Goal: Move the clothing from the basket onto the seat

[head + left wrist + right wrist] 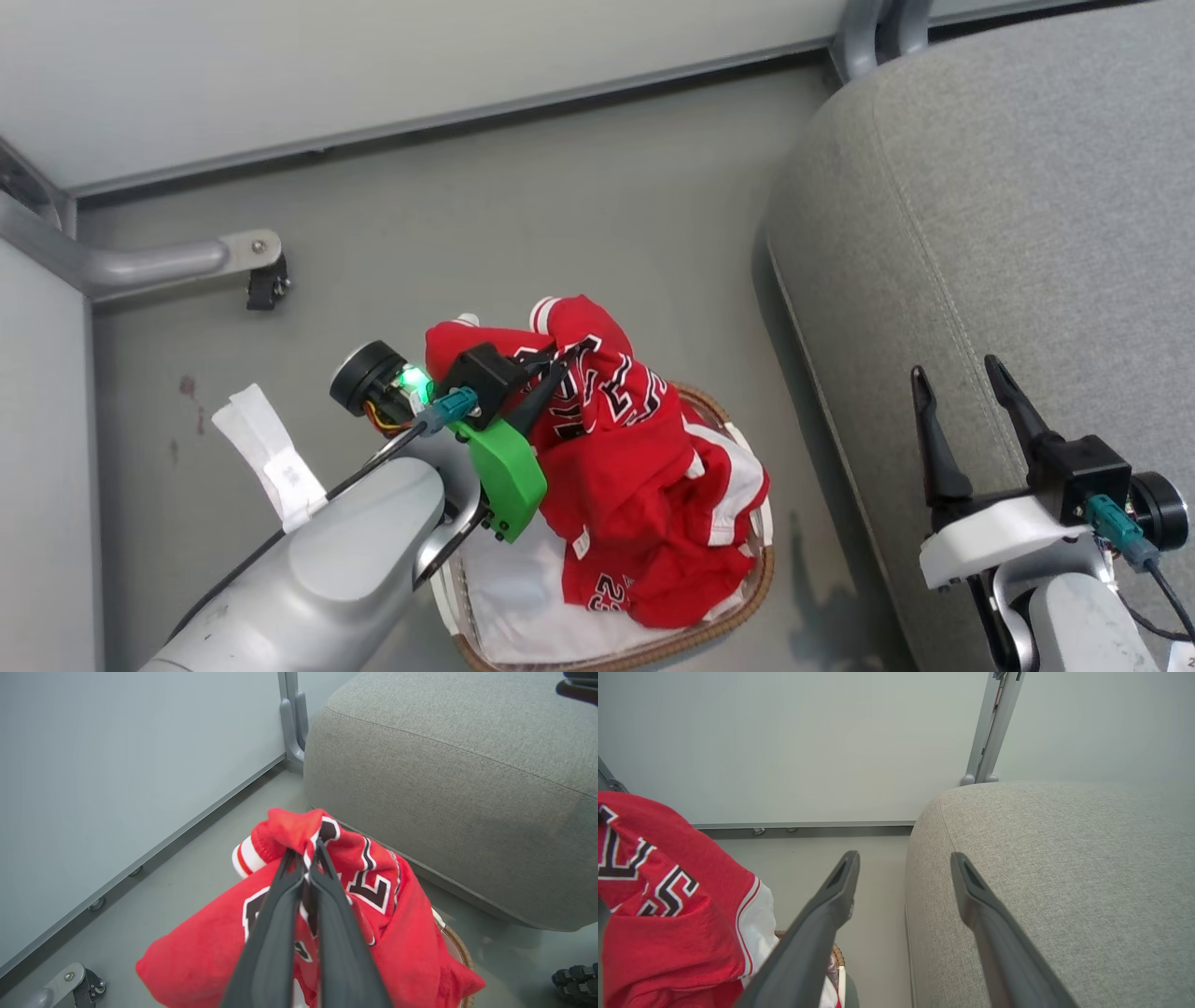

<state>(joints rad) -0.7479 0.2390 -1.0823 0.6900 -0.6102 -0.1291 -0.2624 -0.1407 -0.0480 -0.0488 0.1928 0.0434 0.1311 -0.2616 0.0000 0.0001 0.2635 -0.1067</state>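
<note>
Showing grey floor [560,187] between pale wall [373,65] and seat [1027,233], cradling red clothing [635,467] in the basket [761,574], pinching it with closed left gripper [304,854], holding right gripper [955,369] spread, empty.

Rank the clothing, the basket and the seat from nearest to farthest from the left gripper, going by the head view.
1. clothing: clamped in the left gripper itself.
2. basket: just below it, under the hanging garment.
3. seat: farthest, off to the right across a strip of floor.
</note>
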